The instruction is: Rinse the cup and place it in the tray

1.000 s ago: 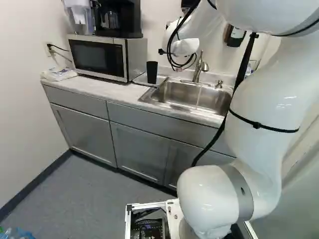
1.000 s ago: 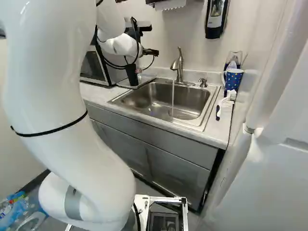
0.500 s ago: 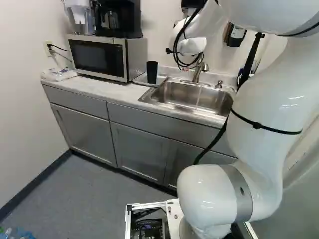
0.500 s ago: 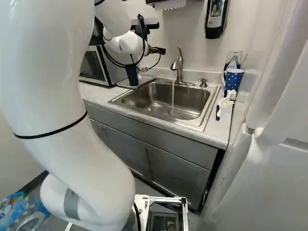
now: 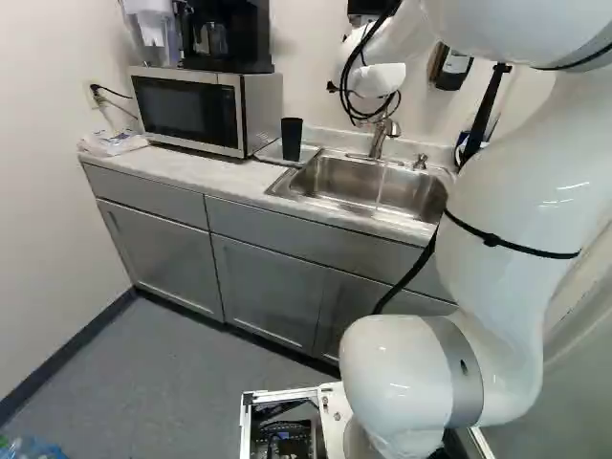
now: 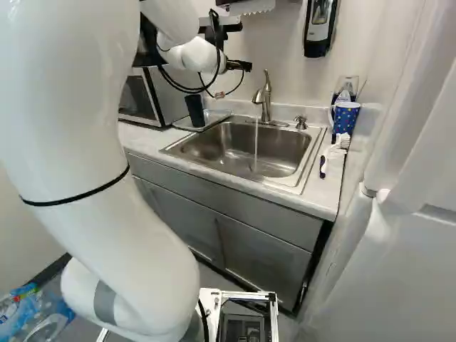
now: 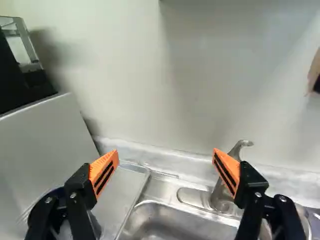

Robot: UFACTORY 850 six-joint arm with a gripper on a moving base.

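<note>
In the right base view my gripper (image 6: 239, 65) is above the counter, between the black cup and the faucet. Its two orange-padded fingers stand wide apart in the wrist view, the gripper (image 7: 166, 160) open with nothing between them. The black cup (image 5: 292, 139) stands upright on the tray (image 5: 312, 151), left of the sink; in the right base view the same cup (image 6: 194, 110) is below and left of the gripper. Ahead of the fingers the wrist view shows the tray (image 7: 120, 192) beside the sink's rim. Water runs from the faucet (image 6: 266, 100) into the sink (image 6: 235, 153).
The microwave (image 5: 191, 107) is left of the tray, a coffee maker (image 5: 228, 36) on top. Right of the sink are a blue dotted mug (image 6: 345, 117) and a white brush (image 6: 333, 153). A soap dispenser (image 6: 320, 27) hangs on the wall.
My arm's wrist and gripper have moved right, away from the black cup and toward the faucet. The cup has stayed on the tray, and the base has not moved.
</note>
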